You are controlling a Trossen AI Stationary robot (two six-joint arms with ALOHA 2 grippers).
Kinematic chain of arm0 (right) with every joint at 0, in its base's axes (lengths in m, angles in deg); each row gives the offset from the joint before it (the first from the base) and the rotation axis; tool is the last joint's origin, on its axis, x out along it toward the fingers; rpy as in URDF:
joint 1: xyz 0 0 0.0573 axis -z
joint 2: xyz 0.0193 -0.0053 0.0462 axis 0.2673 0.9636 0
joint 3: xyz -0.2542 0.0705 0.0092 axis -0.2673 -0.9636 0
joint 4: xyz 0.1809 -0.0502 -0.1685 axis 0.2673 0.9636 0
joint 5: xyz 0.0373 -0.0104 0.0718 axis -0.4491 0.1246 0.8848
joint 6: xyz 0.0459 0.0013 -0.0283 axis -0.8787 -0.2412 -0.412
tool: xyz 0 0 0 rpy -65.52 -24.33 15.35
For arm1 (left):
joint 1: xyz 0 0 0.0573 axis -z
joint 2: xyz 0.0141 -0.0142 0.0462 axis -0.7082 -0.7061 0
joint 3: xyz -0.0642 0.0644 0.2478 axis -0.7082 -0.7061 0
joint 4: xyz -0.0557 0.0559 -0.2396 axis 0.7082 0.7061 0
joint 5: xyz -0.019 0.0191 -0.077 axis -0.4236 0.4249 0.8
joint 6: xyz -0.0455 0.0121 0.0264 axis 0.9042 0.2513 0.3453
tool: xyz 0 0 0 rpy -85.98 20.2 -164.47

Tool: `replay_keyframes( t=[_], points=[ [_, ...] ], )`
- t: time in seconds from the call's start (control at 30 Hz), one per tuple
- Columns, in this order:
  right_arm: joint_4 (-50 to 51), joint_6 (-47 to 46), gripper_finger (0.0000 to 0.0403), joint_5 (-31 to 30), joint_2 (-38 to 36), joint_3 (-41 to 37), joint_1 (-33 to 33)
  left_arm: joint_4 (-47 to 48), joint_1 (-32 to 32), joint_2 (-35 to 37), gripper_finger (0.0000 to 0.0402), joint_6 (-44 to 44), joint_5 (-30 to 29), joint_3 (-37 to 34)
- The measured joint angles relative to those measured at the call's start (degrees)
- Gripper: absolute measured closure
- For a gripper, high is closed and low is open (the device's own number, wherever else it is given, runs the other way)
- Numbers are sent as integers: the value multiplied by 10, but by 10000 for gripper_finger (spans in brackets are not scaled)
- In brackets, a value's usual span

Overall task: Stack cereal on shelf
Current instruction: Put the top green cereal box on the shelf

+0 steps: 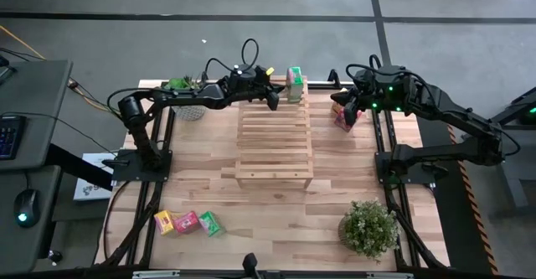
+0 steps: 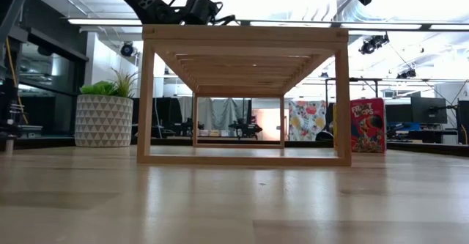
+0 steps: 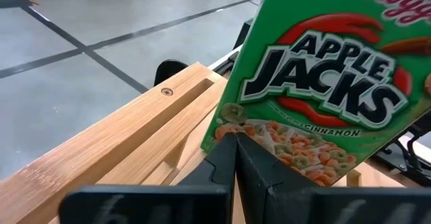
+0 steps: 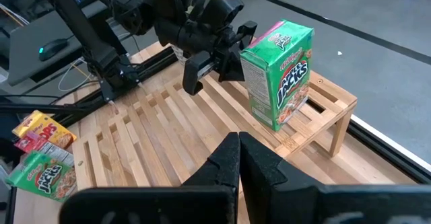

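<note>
Three cereal boxes (image 1: 188, 223), yellow, pink and green, lie at the table's near left. The left gripper (image 1: 274, 101), fingers together, hovers over the wooden rack (image 1: 275, 141) beside a green box (image 1: 295, 84) standing on its far edge. The right gripper (image 1: 345, 111), fingers together, hovers near a pink box (image 1: 344, 121) to the right.

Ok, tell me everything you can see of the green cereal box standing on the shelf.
The green cereal box is Apple Jacks, printed cardboard, intact. It stands upright on the slats at the far right corner of the shelf. The left gripper, shut, sits just beside it; contact unclear.
</note>
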Motion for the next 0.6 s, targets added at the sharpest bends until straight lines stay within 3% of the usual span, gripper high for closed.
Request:
replay_keyframes(
  t=[0.6],
  points=[
    [-25,2,402,0,0,0,0,-17,7,-10,401,-1,-13,-1]
  ],
)
